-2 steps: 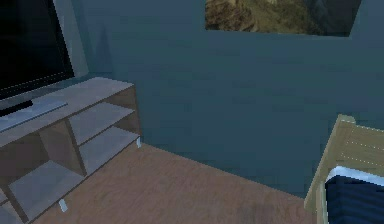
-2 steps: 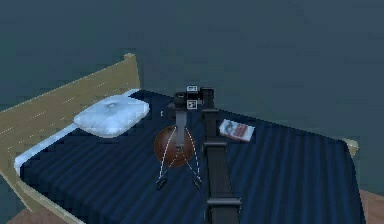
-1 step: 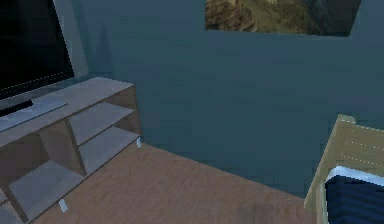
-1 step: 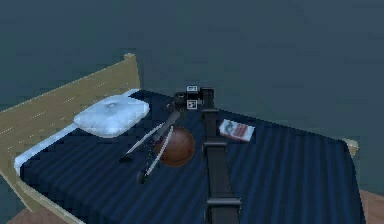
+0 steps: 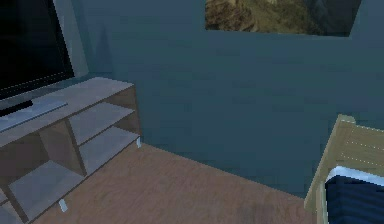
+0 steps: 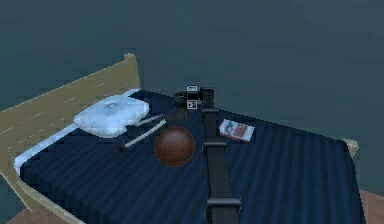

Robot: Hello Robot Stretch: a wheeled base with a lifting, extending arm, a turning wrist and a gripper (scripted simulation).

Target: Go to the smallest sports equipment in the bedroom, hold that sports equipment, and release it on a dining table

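On a dark-blue bed (image 6: 300, 170), a thin pale bat (image 6: 146, 133) lies beside the pillow (image 6: 112, 115), its long axis slanting up toward the hand (image 6: 181, 101). The hand's tip is lost against the covers, so any grasp cannot be told.

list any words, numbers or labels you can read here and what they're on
No text can be read.
Flat white and red thing on the bed: any print is too small to read.
White squares at the end of the arm: black marks, no readable letters.
Wall picture: a landscape, no words.
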